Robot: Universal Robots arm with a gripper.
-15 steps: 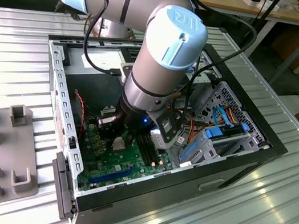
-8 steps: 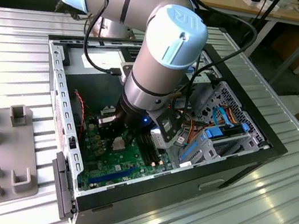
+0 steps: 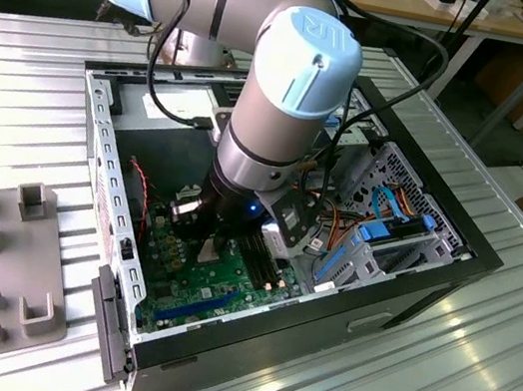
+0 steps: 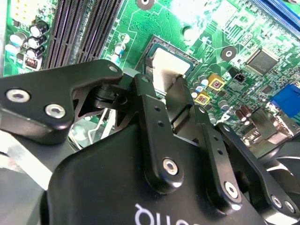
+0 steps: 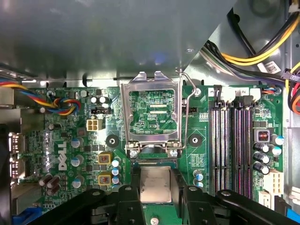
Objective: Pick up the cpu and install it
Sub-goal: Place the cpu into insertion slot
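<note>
I see the open computer case as the biggest thing, with the arm reaching down into it over the motherboard. On the motherboard, beside the memory slots, the socket frame stands flipped open. Low over the motherboard sits my gripper, its fingers closing on two opposite edges of the cpu. The cpu lies flat, silver top up. I cannot tell whether it touches the socket.

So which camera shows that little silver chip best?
The first wrist view: the cpu faces it squarely, between the gripper's fingers. The second wrist view sees it slanted, partly behind fingers. In the exterior view the arm hangs over it.
</note>
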